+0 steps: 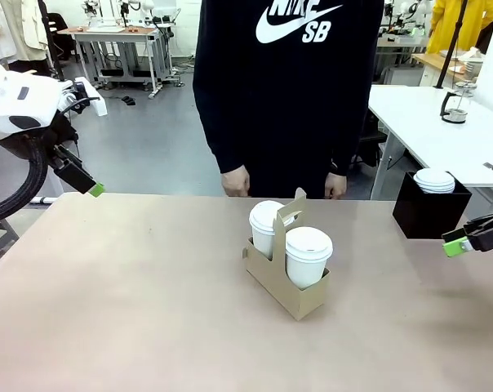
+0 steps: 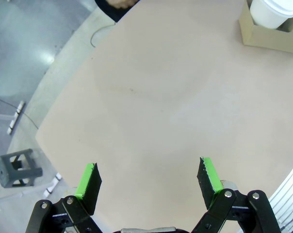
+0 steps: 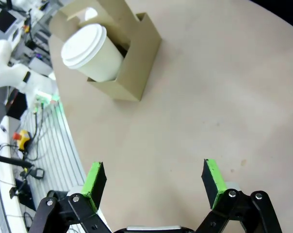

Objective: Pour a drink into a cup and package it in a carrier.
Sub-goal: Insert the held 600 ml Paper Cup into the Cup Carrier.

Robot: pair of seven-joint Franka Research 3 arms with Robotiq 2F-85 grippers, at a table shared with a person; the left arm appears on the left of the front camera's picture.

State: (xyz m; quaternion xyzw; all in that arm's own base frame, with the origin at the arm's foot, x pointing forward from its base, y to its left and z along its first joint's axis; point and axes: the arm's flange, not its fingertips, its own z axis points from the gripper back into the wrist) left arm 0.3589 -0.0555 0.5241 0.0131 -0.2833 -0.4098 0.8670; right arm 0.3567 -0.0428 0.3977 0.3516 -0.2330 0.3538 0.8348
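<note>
The brown cardboard carrier [image 1: 286, 282] stands in the middle of the table, its handle panel upright. Two white cups with lids sit in its slots, one nearer me [image 1: 308, 255] and one behind [image 1: 265, 224]. My left gripper [image 1: 91, 187] hovers off the table's far left corner, well clear of the carrier. In the left wrist view it [image 2: 149, 174] is open over bare table, with the carrier [image 2: 270, 35] and a cup [image 2: 272, 10] far off. My right gripper [image 1: 455, 245] is at the right edge; it [image 3: 154, 177] is open and empty, facing the carrier [image 3: 134, 56] and the near cup [image 3: 90, 51].
A person stands at the far side with both hands [image 1: 236, 181] by the table edge. A black box [image 1: 430, 212] holding stacked white lids sits at the right. A glass jug [image 1: 455, 106] stands on a white side table beyond; its contents are too small to tell.
</note>
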